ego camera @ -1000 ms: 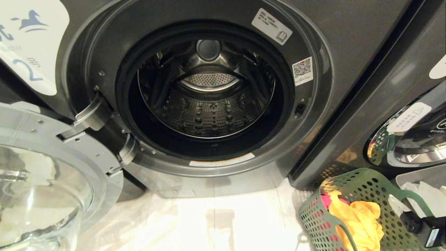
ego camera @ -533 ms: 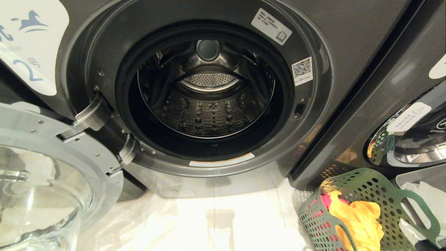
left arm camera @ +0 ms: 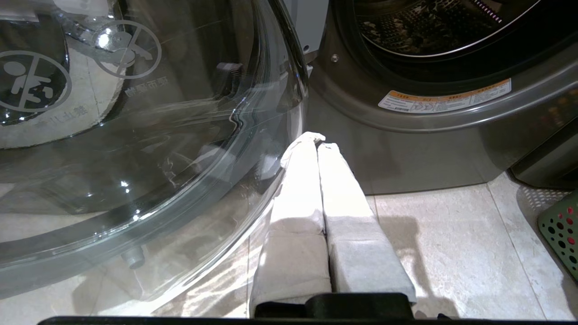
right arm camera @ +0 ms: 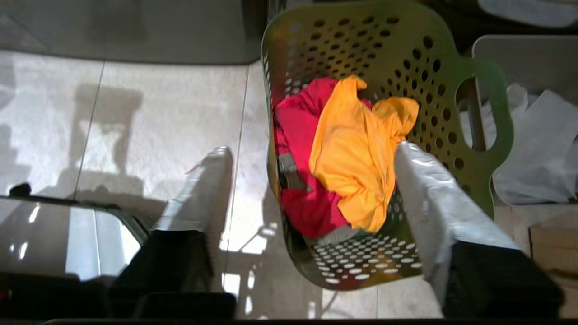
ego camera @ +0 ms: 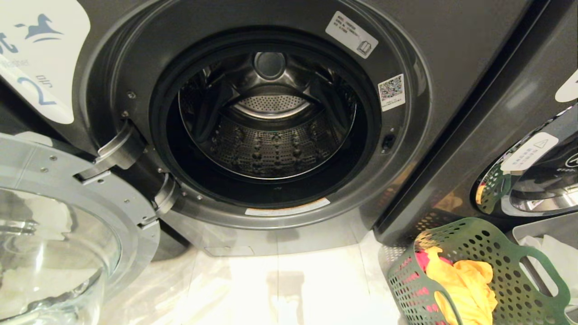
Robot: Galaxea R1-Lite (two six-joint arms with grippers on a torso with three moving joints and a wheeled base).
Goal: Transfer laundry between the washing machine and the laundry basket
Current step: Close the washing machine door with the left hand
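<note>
Glass door (ego camera: 58, 234): swung open on the far left, beside the machine's mouth.
Left gripper (left arm camera: 316, 142): fingers pressed together, empty, low beside the door's glass.
Washing machine (ego camera: 271, 27): marked 2, drum (ego camera: 271, 135) bare.
Right gripper (right arm camera: 311, 151): jaws spread wide, holding nothing, above the basket.
Laundry basket (ego camera: 496, 243): on the floor, right of the machine.
Laundry: yellow-orange garment (ego camera: 465, 280) lying on the red garment (right arm camera: 298, 135), both in the basket.
Grey bin (ego camera: 542, 230): just beyond the basket.
</note>
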